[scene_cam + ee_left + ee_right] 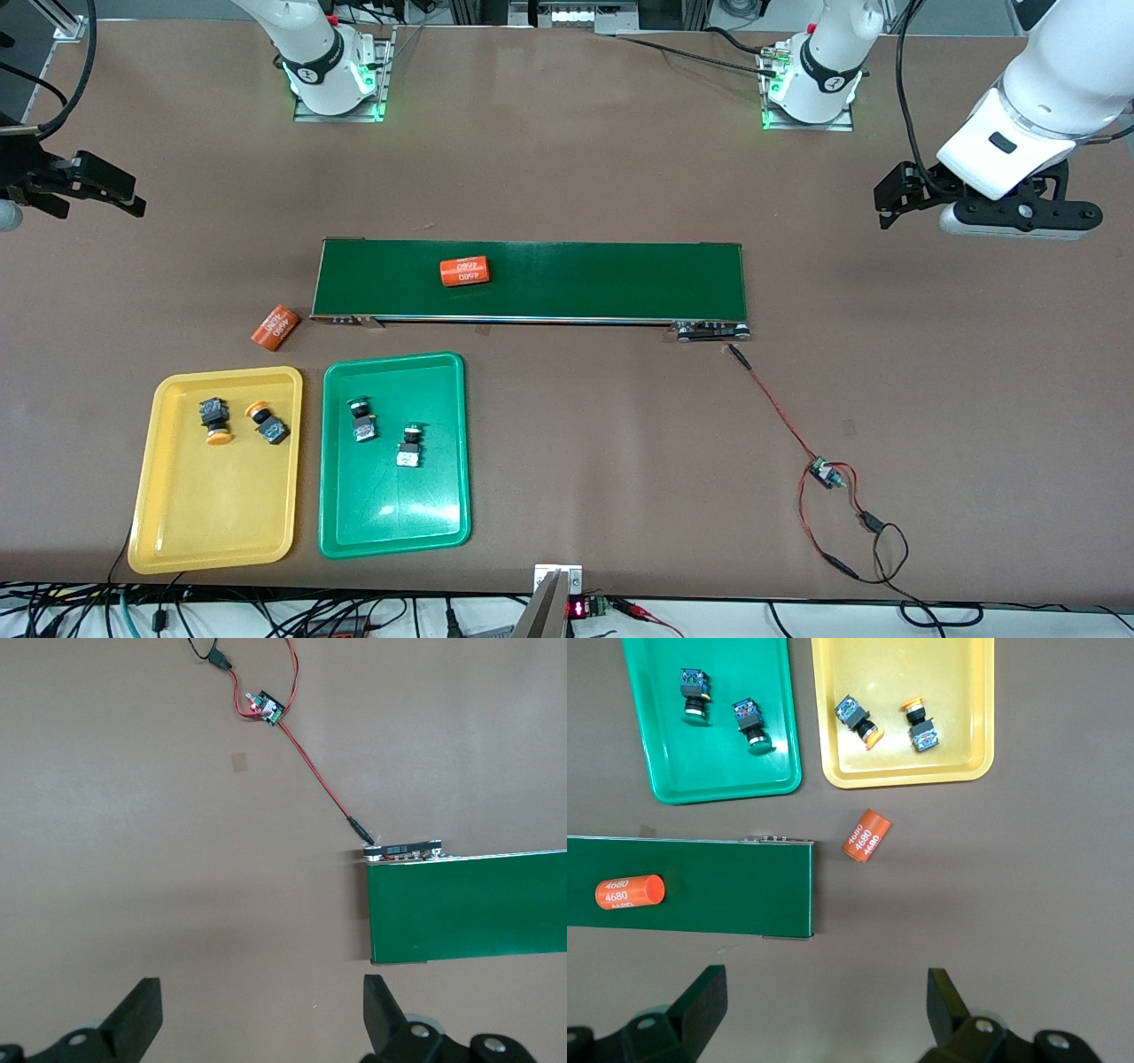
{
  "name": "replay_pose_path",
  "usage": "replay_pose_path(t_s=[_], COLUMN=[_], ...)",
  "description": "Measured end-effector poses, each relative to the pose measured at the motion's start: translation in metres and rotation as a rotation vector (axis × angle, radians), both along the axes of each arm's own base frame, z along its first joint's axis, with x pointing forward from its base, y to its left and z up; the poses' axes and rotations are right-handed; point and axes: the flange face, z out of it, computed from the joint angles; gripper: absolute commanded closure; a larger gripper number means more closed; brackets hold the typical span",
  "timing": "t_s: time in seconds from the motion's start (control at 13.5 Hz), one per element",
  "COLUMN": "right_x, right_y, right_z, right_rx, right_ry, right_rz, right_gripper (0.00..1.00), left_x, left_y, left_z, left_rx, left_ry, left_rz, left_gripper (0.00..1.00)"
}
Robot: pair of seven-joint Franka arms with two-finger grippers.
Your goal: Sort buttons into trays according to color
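Observation:
Two yellow-capped buttons [215, 419] [268, 423] lie in the yellow tray [213, 514]. Two green-capped buttons [362, 419] [408, 446] lie in the green tray [394, 514] beside it. The right wrist view shows the same: green tray [709, 771] with its buttons [694, 693] [751, 724], yellow tray [957, 691] with its buttons [859, 719] [921, 725]. My right gripper [137, 199] [828, 1001] hangs open and empty over bare table at the right arm's end. My left gripper [881, 206] [263, 1010] hangs open and empty over bare table at the left arm's end.
A dark-green conveyor belt [532, 279] lies mid-table with an orange numbered cylinder [465, 270] on it. A second orange cylinder [275, 326] lies on the table between belt and yellow tray. A red wire with a small board [826, 474] runs from the belt's end.

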Motion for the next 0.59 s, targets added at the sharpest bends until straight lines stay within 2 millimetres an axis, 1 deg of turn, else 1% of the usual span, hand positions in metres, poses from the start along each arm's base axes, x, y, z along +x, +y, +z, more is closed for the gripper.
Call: replay_pose_path(t_s=[0.59], right_x=[-0.0003], right_y=[0.0013], right_z=[0.0006], right_rx=[0.000], right_ry=[-0.001], right_rz=[0.002], right_gripper=[0.00], left_x=[-0.0010], left_y=[-0.0050], left_z=[-0.0001], left_rx=[0.000], left_ry=[0.000], left_rz=[-0.009], left_gripper=[0.00])
